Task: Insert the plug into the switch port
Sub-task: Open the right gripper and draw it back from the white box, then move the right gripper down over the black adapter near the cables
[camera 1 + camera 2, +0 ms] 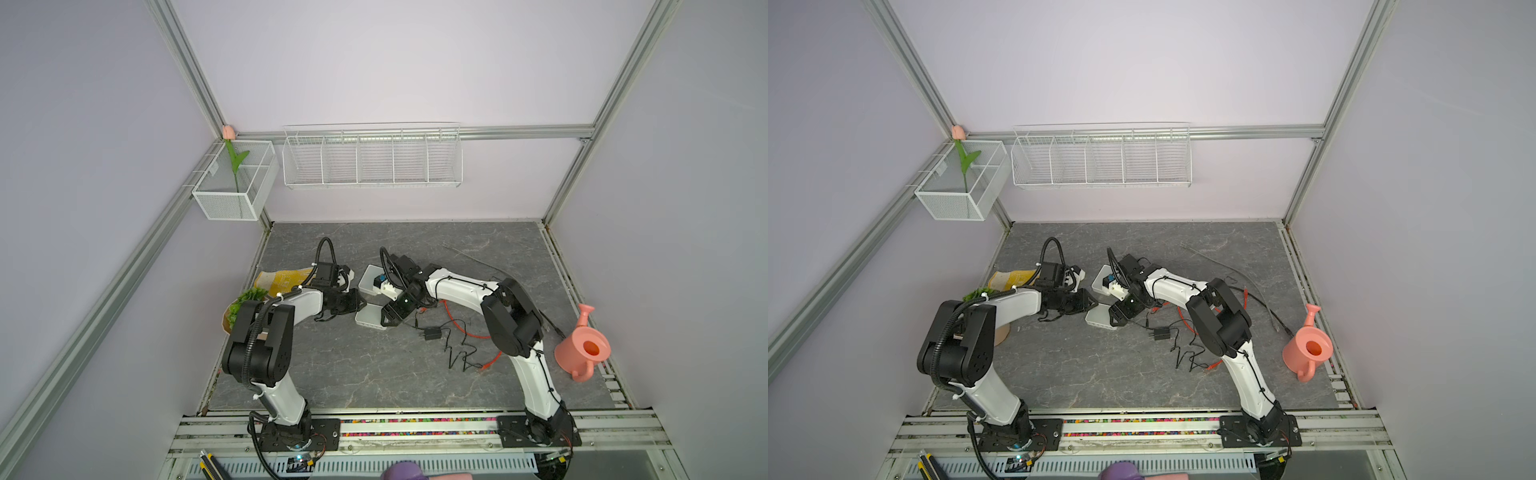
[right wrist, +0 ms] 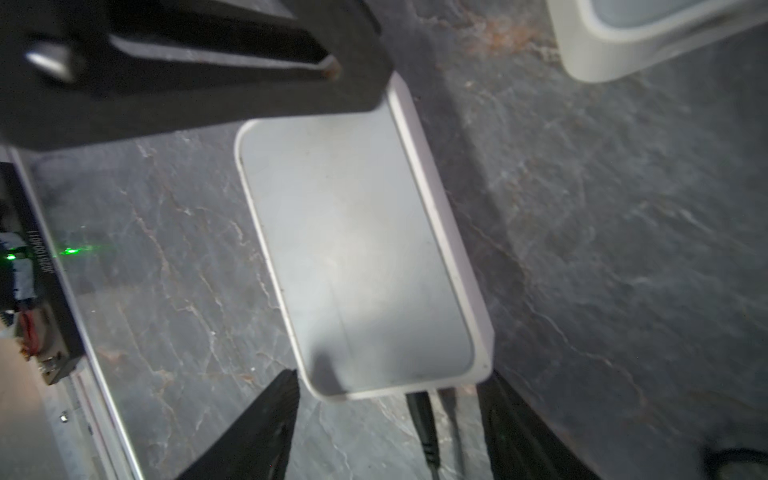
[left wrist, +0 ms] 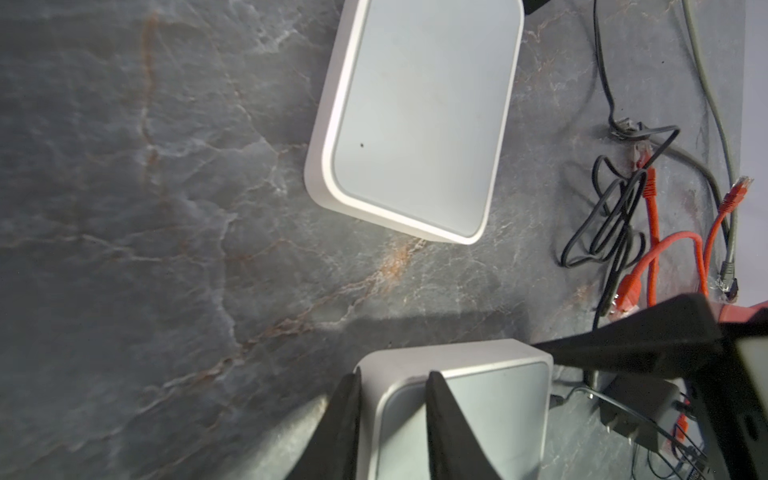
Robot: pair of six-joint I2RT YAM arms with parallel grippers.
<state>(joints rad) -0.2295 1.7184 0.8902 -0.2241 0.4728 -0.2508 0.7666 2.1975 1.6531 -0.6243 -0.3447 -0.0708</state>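
Note:
The white switch (image 1: pixel 368 319) (image 1: pixel 1098 321) lies flat on the dark stone-look table. My left gripper (image 3: pixel 395 376) is shut on one corner of the switch (image 3: pixel 478 399), one finger against its side wall and one on its top. At the opposite end, the black plug (image 2: pixel 422 415) meets the end face of the switch (image 2: pixel 357 257), its cable trailing away. My right gripper (image 2: pixel 390 376) stands open astride that plug, touching neither plug nor switch. In both top views the right gripper (image 1: pixel 388 322) (image 1: pixel 1115 322) hovers over that end.
A second white switch (image 1: pixel 370 279) (image 3: pixel 415 120) lies just beyond. A black power adapter (image 1: pixel 434 333), tangled black wire and an orange cable (image 1: pixel 465 332) lie right of the switch. A pink watering can (image 1: pixel 582 345) stands far right; a yellow bag (image 1: pixel 286 280) lies left.

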